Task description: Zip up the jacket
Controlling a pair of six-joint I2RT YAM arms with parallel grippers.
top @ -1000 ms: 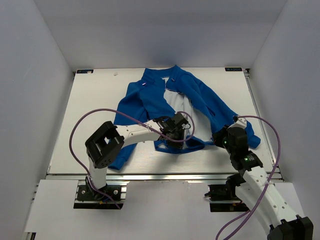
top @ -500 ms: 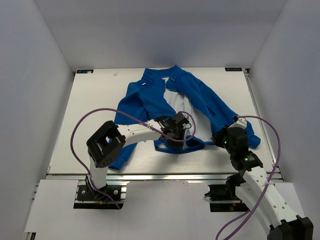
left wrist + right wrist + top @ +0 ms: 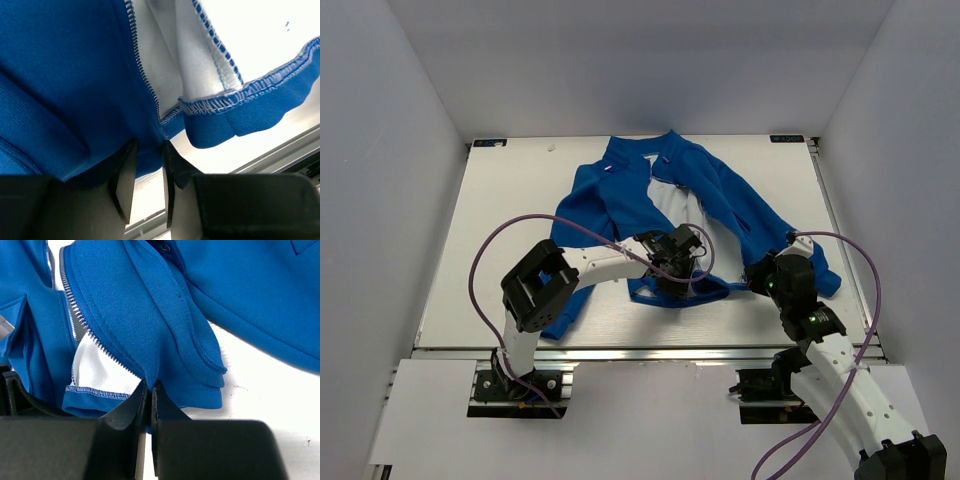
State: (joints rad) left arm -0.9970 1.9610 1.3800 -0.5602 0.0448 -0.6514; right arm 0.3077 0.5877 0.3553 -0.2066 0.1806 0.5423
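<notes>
The blue jacket (image 3: 620,200) lies open on the table, its white lining (image 3: 678,210) showing between the two front edges. My left gripper (image 3: 675,265) is at the bottom hem of the left front panel. In the left wrist view its jaws (image 3: 148,146) stand apart with a gap, and the hem by the zipper teeth (image 3: 142,75) rests between the tips. My right gripper (image 3: 758,272) is at the right panel's lower corner. In the right wrist view it (image 3: 150,383) is shut on a fold of jacket (image 3: 240,300) beside the zipper teeth (image 3: 85,322).
The white table (image 3: 500,220) ends in a metal rail (image 3: 650,352) just in front of the hem. Grey walls close in at the left, right and back. Purple cables (image 3: 495,245) loop over both arms.
The left gripper's jaws have spread a little wider on the hem, and the left arm has shifted slightly right. The right arm and its grip are unchanged.
</notes>
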